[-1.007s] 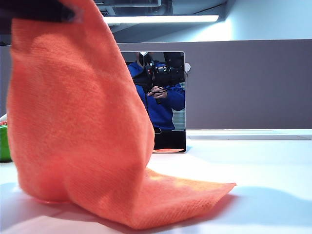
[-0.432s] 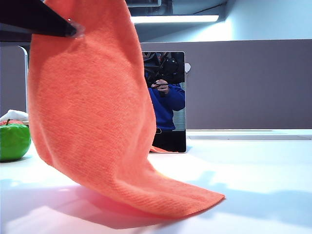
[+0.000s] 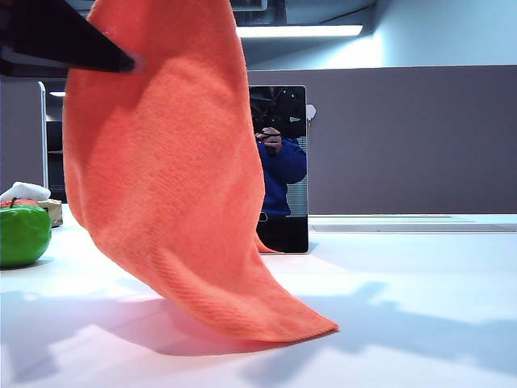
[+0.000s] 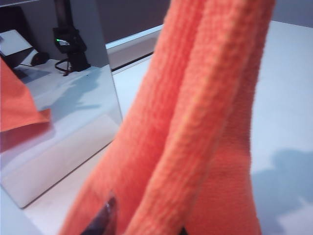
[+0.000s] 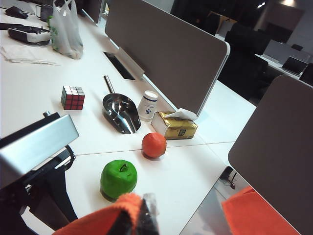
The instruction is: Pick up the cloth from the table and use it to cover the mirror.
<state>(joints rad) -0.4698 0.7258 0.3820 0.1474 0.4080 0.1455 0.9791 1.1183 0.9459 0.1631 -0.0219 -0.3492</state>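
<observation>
The orange cloth [image 3: 170,178] hangs from above the exterior view's top edge, and its lower corner trails on the white table [image 3: 420,275]. It hides the left part of the upright mirror [image 3: 284,162] behind it. My left gripper [image 3: 125,61] comes in at the upper left, shut on the cloth's edge. In the left wrist view the cloth [image 4: 205,122] is bunched in my left gripper [image 4: 144,225], with the mirror [image 4: 63,122] close beside it. My right gripper [image 5: 138,218] pinches a cloth [image 5: 102,223] corner near the mirror [image 5: 215,210]. The exterior view does not show it.
A green apple [image 3: 23,234] [image 5: 119,178] sits on the table left of the cloth. An orange fruit [image 5: 154,145], a tissue pack [image 5: 173,126], a steel scoop [image 5: 120,112], a white jar [image 5: 147,105] and a Rubik's cube [image 5: 72,97] lie beyond it. A grey partition [image 3: 404,137] stands behind the mirror.
The cloth's lower corner has moved left, and less of the cloth lies on the table. The left gripper has shifted right. The green apple has come out from behind the cloth.
</observation>
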